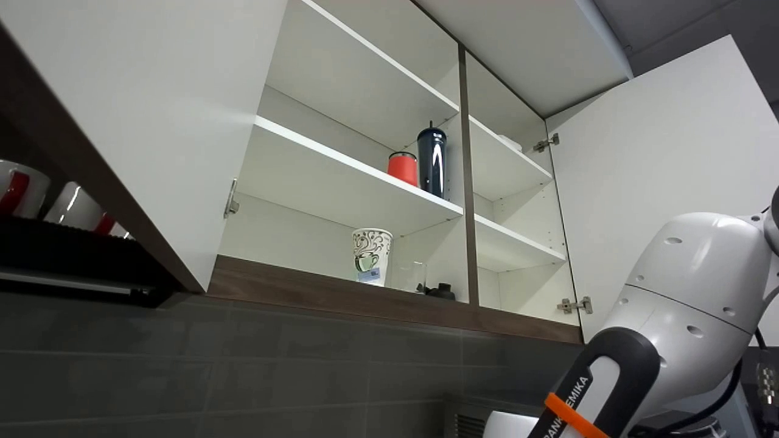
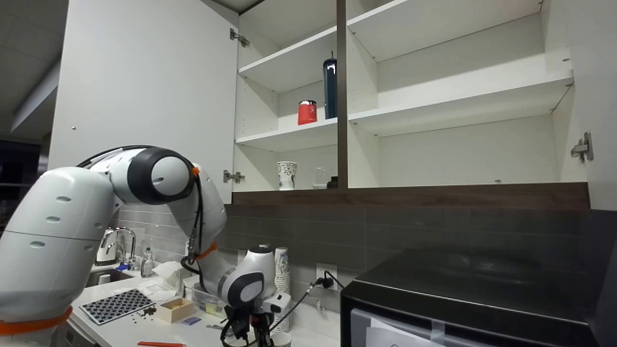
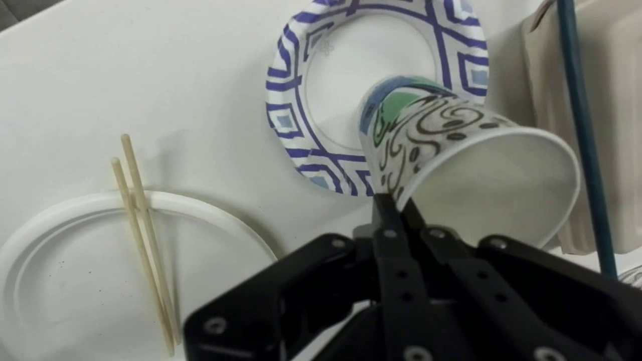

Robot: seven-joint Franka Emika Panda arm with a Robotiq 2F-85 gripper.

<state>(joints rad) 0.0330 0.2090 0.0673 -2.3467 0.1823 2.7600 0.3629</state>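
Note:
In the wrist view my gripper (image 3: 398,203) is shut on the wall and rim of a white paper cup (image 3: 421,135) with brown swirls and a green print. One finger is outside the cup and one inside. The cup is tilted, its mouth towards the camera, and overlaps a paper plate (image 3: 331,110) with a purple pattern; I cannot tell if they touch. A white plate (image 3: 65,281) with two wooden chopsticks (image 3: 145,240) lies left of the gripper. In an exterior view the gripper (image 2: 262,330) is low over the counter, its fingertips cut off or hidden.
An open wall cabinet (image 1: 341,298) holds a red tumbler (image 1: 403,169), a dark blue tumbler (image 1: 432,161), another paper cup (image 1: 371,255) and a glass (image 1: 409,277). A stack of cups (image 2: 282,284) and a black appliance (image 2: 462,274) stand near the arm. A beige container (image 3: 617,125) lies right.

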